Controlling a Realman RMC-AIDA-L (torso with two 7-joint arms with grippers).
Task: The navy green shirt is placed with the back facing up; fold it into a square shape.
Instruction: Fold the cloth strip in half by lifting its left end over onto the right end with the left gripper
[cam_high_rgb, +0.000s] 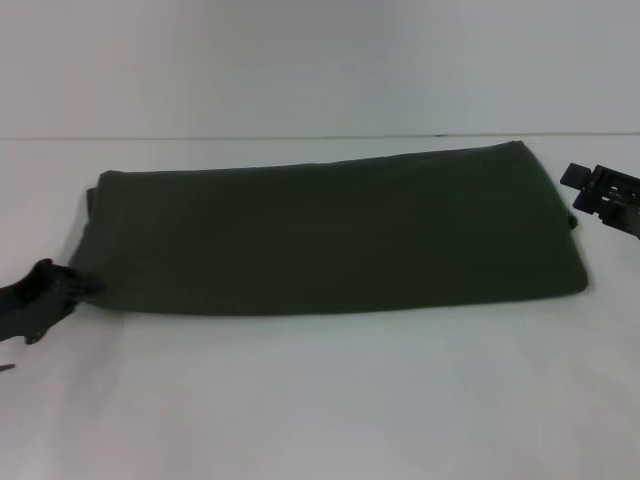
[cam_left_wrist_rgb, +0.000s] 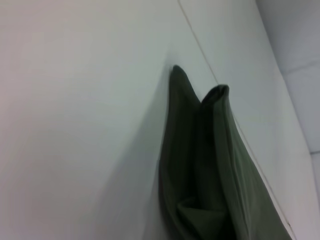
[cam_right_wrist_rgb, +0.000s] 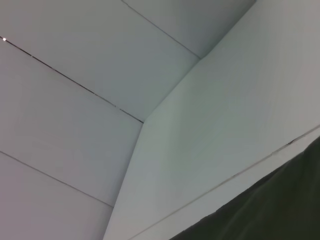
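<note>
The navy green shirt (cam_high_rgb: 330, 235) lies on the white table as a long, flat band folded lengthwise, running left to right. My left gripper (cam_high_rgb: 88, 285) sits at the band's near left corner, shut on the fabric there. In the left wrist view the shirt (cam_left_wrist_rgb: 210, 170) is puckered close to the camera, its layered edges stretching away. My right gripper (cam_high_rgb: 578, 192) hovers just off the band's right end, open and holding nothing. In the right wrist view only a dark corner of the shirt (cam_right_wrist_rgb: 270, 210) shows.
The white table (cam_high_rgb: 320, 400) stretches in front of the shirt and to both sides. A pale wall rises behind the table's far edge (cam_high_rgb: 300, 137).
</note>
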